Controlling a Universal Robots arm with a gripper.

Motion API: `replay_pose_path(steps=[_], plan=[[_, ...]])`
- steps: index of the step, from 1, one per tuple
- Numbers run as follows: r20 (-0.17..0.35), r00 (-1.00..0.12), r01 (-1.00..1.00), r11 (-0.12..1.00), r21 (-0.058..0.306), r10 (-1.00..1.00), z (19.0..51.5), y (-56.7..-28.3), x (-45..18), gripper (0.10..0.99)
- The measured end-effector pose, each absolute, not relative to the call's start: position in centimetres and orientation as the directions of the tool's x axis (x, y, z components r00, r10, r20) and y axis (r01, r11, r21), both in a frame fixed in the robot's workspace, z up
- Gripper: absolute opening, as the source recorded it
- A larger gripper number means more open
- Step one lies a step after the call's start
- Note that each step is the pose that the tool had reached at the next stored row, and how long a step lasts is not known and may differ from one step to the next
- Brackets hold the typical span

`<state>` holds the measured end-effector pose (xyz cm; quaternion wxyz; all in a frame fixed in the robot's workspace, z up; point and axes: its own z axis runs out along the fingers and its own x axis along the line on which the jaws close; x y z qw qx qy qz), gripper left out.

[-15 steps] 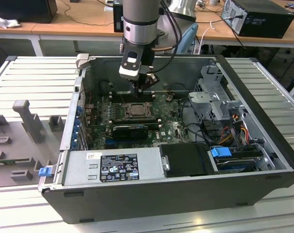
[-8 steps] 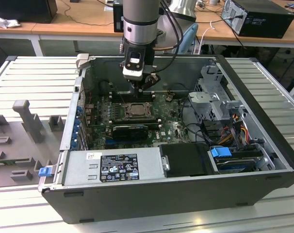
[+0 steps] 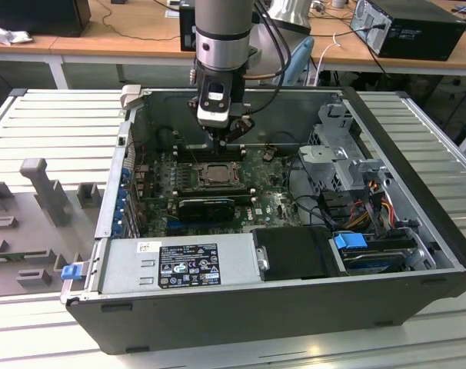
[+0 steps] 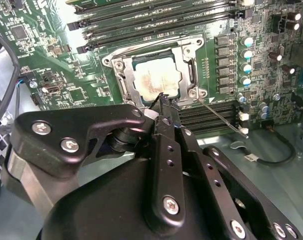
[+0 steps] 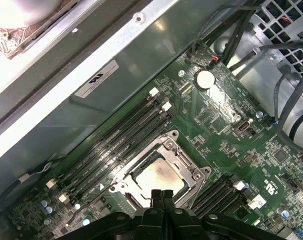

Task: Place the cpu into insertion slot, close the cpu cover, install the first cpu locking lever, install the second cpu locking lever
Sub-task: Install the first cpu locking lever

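Observation:
The cpu (image 4: 156,77) lies flat in the insertion slot (image 4: 189,75) on the green board, its pale metal top showing through the cut-out of the cpu cover (image 4: 122,75), which lies down over it. My gripper (image 4: 163,100) is shut, fingertips together with nothing seen between them, just over the socket's edge. A thin wire locking lever (image 4: 219,117) sticks out slantwise from one socket corner. In the first wrist view the shut gripper (image 5: 161,193) overlaps the edge of the cpu (image 5: 159,175) inside the cpu cover (image 5: 177,150). In the exterior view the gripper (image 3: 224,143) hangs right above the socket (image 3: 214,175).
Long black memory slots (image 4: 156,22) flank the socket on both sides. A black card (image 3: 206,206), the power supply (image 3: 179,265), a drive cage (image 3: 341,154) and loose cables (image 3: 371,204) crowd the open case. Its metal walls (image 3: 118,177) enclose the board.

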<state>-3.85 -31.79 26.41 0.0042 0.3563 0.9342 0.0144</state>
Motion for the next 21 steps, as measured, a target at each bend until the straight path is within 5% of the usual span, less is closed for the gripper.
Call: replay_pose_path(steps=[21], plan=[[0.002, -0.844, 0.536, 0.844, 0.030, 0.536, 26.41, -31.79, -3.85, 0.106]])
